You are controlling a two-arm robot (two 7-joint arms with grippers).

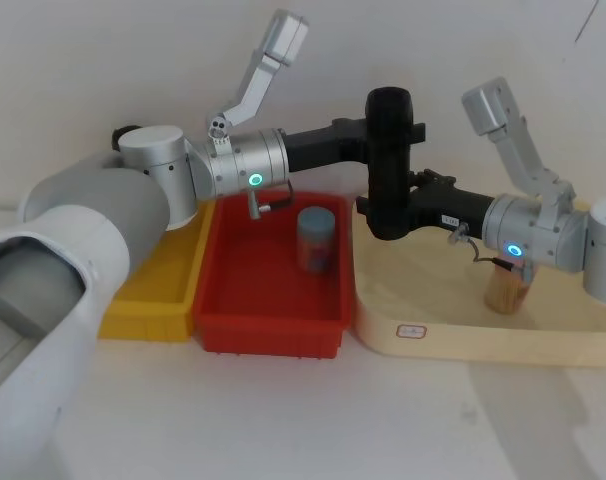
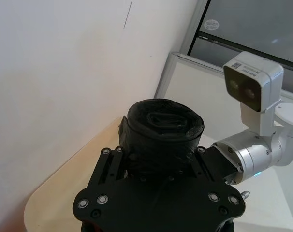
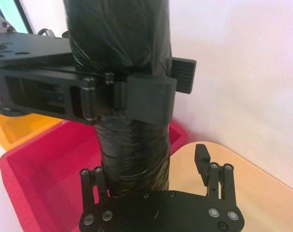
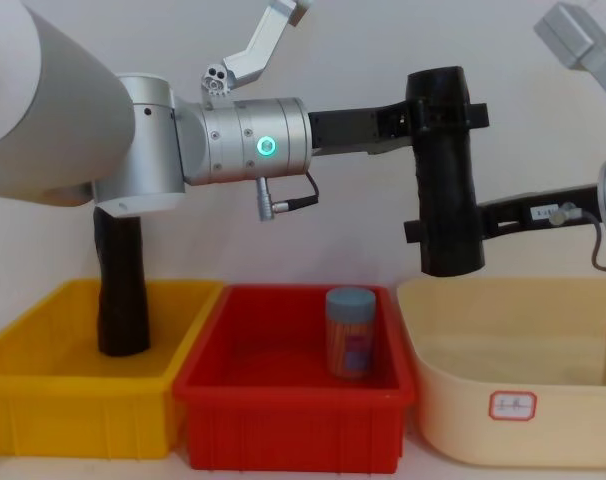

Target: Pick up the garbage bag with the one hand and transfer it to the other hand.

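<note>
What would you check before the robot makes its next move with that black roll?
1. Left tool clamped on the garbage bag roll: ok.
2. Roll sits between the right tool fingers: ok.
3. Right tool shut on the roll: not ok, both fingers stand open.
4. Roll near upright: ok.
5. Roll hangs clear of the red bin and cream tray: ok.

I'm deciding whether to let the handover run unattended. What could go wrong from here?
1. The left hand clamps the garbage bag near its top; if it lets go before the right hand has closed firmly, the bag may drop.
2. A dropped bag could hit the jar in the red bin.
</note>
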